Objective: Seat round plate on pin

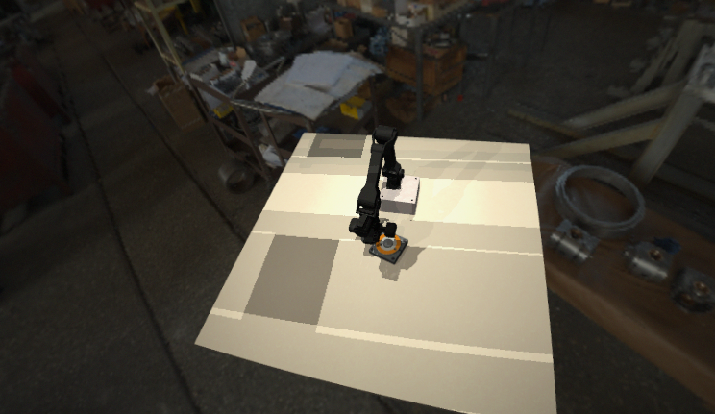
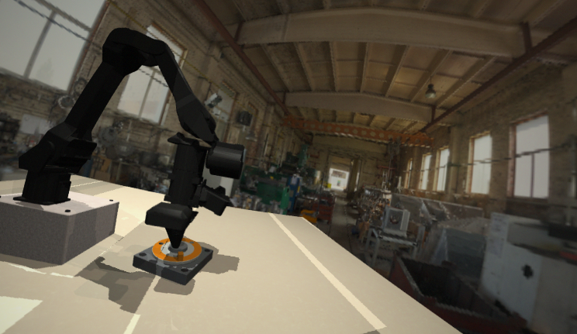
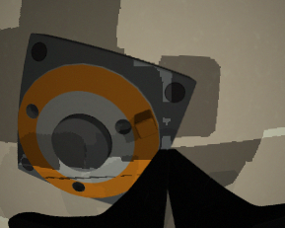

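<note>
Top view: the black arm point(image 1: 375, 187) reaches from its white pedestal point(image 1: 401, 196) down over the dark base point(image 1: 389, 248), set mid-counter point(image 1: 422, 304), near side of the pedestal.

Exterior view: the gripper point(image 2: 175, 237), jaws pressed together and holding nothing, points down at the round plate point(image 2: 177, 249) by the post point(image 2: 183, 245); contact is unclear.

Wrist view: the orange tab point(image 3: 145, 118) points right, a hole point(image 3: 124, 126) just left of it.

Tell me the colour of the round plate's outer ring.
Orange, around a grey inner ring; the round plate shows best in the wrist view.
</note>
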Tool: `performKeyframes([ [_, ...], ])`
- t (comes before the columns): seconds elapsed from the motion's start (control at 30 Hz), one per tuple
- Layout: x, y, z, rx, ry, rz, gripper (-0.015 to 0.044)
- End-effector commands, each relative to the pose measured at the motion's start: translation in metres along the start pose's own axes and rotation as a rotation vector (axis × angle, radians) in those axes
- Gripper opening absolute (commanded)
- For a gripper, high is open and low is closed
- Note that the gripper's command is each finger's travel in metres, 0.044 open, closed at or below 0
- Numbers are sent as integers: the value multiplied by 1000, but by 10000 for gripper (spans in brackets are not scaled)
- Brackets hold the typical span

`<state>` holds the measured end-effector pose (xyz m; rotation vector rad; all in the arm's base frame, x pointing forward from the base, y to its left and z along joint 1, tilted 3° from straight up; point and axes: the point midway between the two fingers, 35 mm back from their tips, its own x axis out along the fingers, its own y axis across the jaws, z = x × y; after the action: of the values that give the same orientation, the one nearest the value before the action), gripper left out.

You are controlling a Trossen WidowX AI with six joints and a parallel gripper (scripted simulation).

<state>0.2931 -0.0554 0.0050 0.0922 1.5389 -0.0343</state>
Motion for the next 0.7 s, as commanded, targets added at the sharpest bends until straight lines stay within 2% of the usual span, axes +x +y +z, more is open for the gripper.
performKeyframes([
  [0.0,21,3,-7,-2,24,10,0],
  [0.67,23,7,12,-2,23,10,0],
])
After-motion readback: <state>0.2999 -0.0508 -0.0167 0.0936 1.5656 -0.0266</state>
